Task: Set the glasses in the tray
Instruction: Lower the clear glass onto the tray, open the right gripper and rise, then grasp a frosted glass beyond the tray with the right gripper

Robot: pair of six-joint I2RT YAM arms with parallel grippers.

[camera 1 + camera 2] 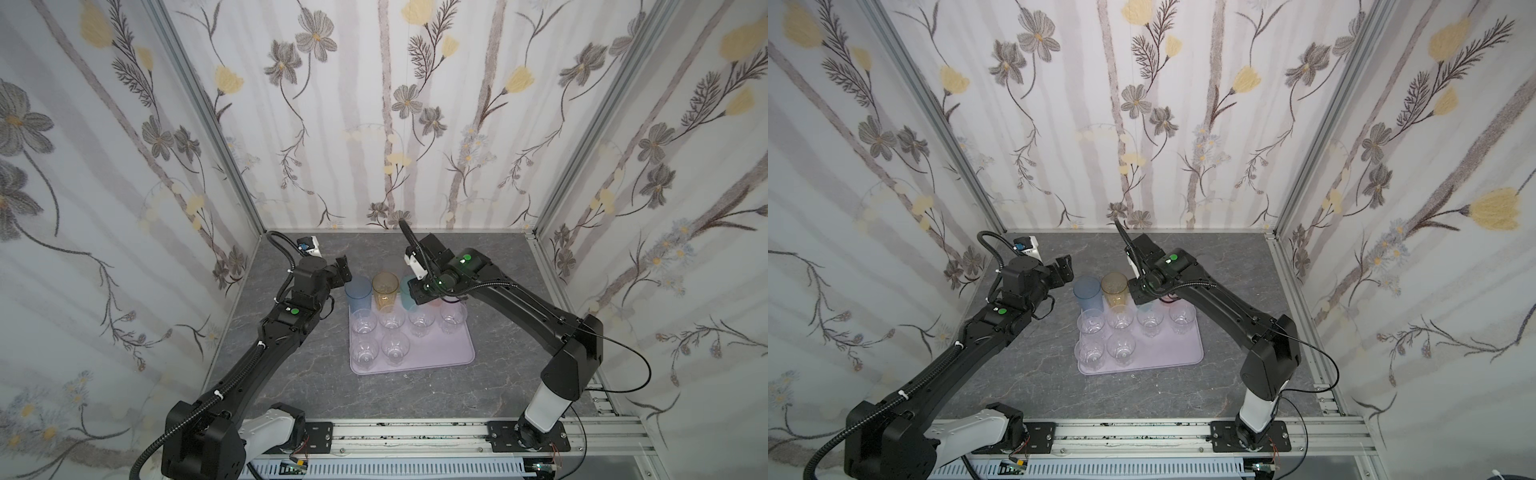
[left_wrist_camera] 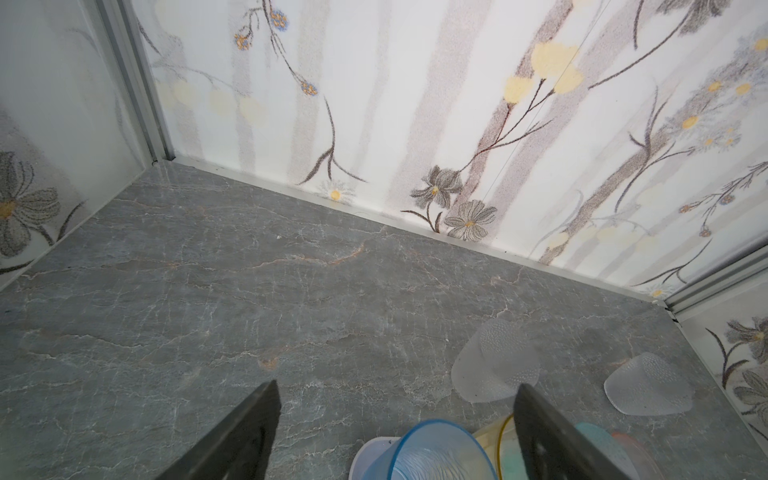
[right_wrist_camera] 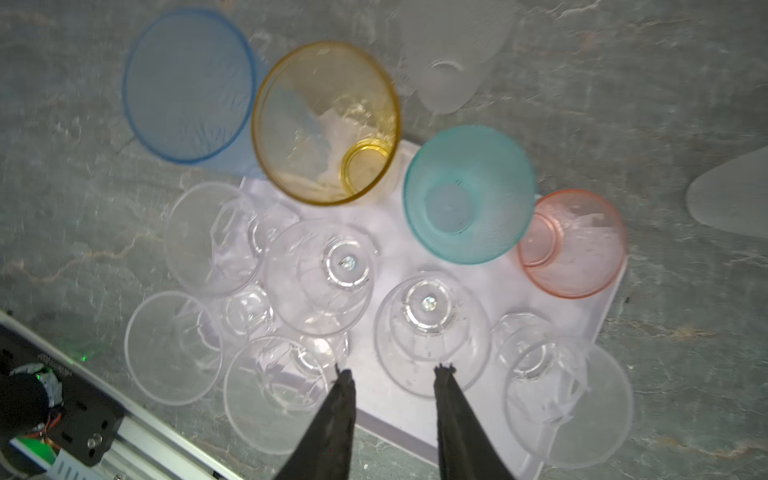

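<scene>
Right wrist view: six clear glasses (image 3: pixel 432 332) stand upright on the flat lilac tray (image 1: pixel 440 349). Four tinted glasses (image 3: pixel 469 195), blue, amber, teal and pink, crowd its far edge. Two frosted, dimpled glasses (image 3: pixel 449 54) stand on the grey veined table (image 3: pixel 665 104). The left gripper (image 2: pixel 397 386) and right gripper (image 3: pixel 393 369) gape, empty.

Light: soft, even, diffuse; walls (image 1: pixel 374 124) bright, nearly washed out.
Shadows: faint, pooled low on the tabletop (image 1: pixel 415 395).
Glare: pinpoint sparkles in the bases of the clear glasses (image 3: pixel 427 302).
Blur: right wrist view smeared throughout; left wrist view crisper.
Edges: wall posts (image 1: pixel 208 124) splay outward, wide-angle stretch in both top views.
</scene>
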